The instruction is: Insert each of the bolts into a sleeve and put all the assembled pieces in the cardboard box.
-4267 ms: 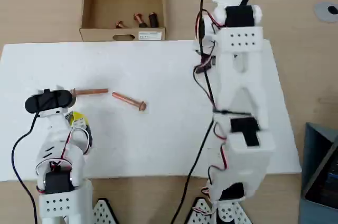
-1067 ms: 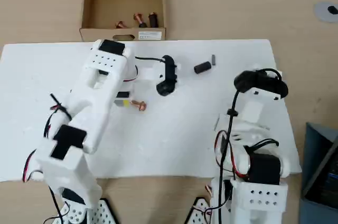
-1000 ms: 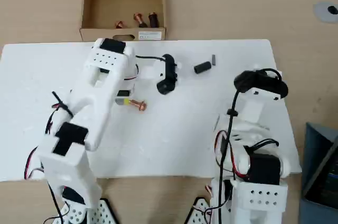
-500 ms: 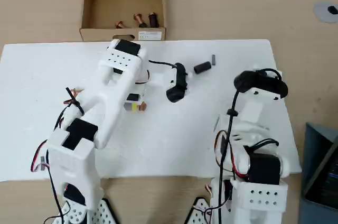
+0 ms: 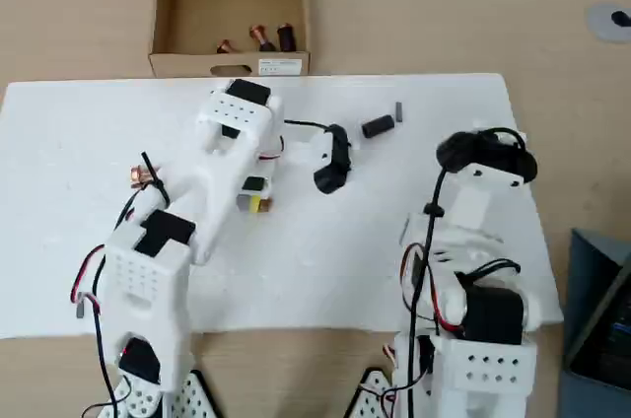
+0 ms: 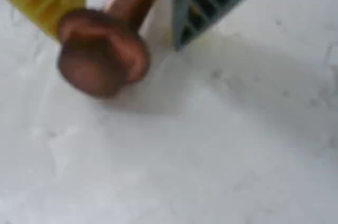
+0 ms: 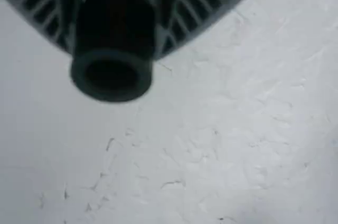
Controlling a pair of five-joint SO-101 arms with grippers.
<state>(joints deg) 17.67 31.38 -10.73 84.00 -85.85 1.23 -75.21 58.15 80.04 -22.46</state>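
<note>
Lying at the far left of the high view, a loose bolt (image 5: 138, 177) is resting on the white sheet (image 5: 59, 260), just beside the left arm's cable. Right of it, the left gripper (image 6: 127, 7) is sitting open around a second bolt's shank. A yellow pad and a grey finger are standing clear on either side, and the head is poking out close above the sheet. In the high view this gripper is sitting left of centre, below the cardboard box (image 5: 163, 14). The box is standing at the upper left on the desk (image 5: 552, 43), at the sheet's far edge, and is holding three pieces (image 5: 259, 36) along its near wall. Right of centre, a spare sleeve (image 5: 378, 126) is lying on the sheet, with a small grey piece (image 5: 398, 111) just beside it. At the right, the right arm is sitting folded, with the right gripper (image 7: 119, 2) squeezing a black sleeve (image 7: 112, 60) whose open bore is facing outward above the sheet.

The task is looking a little over half done: three pieces are boxed, while two bolts and two sleeves are waiting. The step in hand appears to be mating the second bolt with the held sleeve, yet the two grippers are sitting well apart.
</note>
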